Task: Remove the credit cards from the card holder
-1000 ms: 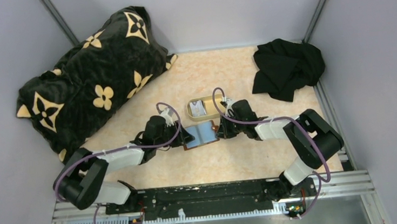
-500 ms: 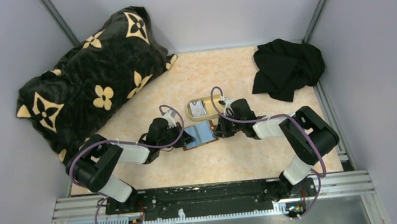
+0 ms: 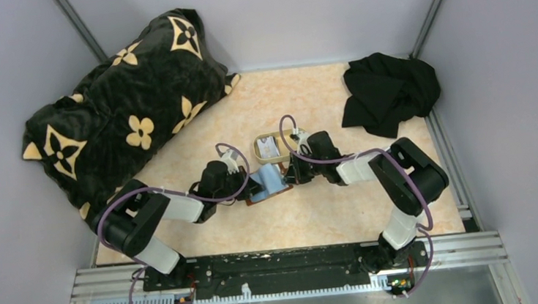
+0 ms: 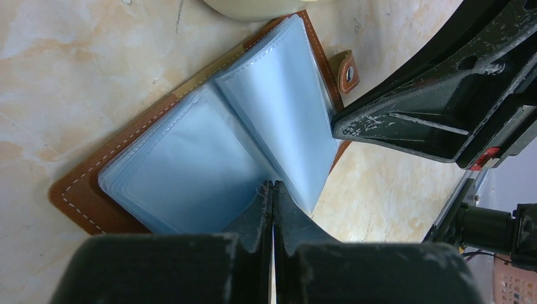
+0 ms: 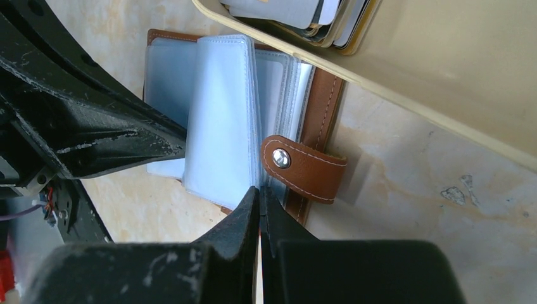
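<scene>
1. The card holder (image 3: 267,181) lies open on the table (image 3: 315,214), brown cover down. Its pale blue plastic sleeves (image 4: 278,107) fan upward, and one leaf is raised off the stack.
2. No card shows through the sleeves in view. The credit cards (image 5: 297,14) that can be seen sit stacked in the tan tray (image 5: 443,69), whose rim touches or overlaps the holder's far edge.
3. From above, the holder's long axis runs across the table from one arm toward the other. Its snap strap (image 5: 304,168) is at the end facing the right arm.
4. The left gripper (image 4: 273,190) meets the holder at its near edge, about where the two halves join. Its fingers are pressed together and appear to nip the bottom corner of the raised leaf.
5. The right gripper (image 5: 259,193) comes in from the strap end with its fingers pressed flat together. The tips touch the sleeve edges just beside the strap, and whether they hold a leaf cannot be told.
6. My judgement: both arms are equally near, so the next move depends on which leaf is parted, with the tray just beyond.
</scene>
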You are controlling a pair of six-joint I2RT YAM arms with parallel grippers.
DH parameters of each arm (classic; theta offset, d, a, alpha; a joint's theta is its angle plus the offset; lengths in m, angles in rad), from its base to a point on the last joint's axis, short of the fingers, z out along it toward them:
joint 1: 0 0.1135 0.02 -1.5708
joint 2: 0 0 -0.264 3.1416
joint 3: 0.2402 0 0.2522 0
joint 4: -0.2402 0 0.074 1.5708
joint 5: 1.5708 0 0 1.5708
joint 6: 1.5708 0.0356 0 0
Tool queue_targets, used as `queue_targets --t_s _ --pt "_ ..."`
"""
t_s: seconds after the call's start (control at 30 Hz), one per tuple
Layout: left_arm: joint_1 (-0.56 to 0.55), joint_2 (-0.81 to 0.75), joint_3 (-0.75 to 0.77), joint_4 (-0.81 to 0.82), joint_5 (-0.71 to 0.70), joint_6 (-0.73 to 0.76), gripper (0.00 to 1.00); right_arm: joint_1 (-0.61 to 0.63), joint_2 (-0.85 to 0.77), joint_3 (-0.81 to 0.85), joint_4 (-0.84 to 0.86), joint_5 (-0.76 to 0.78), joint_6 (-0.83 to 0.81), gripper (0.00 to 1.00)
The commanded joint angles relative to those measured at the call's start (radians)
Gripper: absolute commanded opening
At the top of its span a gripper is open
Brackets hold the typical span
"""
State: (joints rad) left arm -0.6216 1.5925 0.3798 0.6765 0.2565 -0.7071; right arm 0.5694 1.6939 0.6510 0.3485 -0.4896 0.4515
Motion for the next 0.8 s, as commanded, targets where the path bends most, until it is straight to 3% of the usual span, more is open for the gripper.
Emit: queue_targets --t_s 0.0,0.47,0.77 --pt "-0.006 0.05 -0.041 -0.09 -0.02 0.014 0.0 0.056 0.029 0.045 -0.007 -0.053 0.013 0.01" --pt "-0.006 0.055 -0.055 -0.076 -0.021 0.006 0.0 0.145 0.082 0.128 0.02 -0.073 0.056 0.01" --pt "-0.007 0.02 -0.062 -0.081 -0.007 0.001 0.0 0.137 -0.064 0.171 -0.132 0.042 -0.002 0.0"
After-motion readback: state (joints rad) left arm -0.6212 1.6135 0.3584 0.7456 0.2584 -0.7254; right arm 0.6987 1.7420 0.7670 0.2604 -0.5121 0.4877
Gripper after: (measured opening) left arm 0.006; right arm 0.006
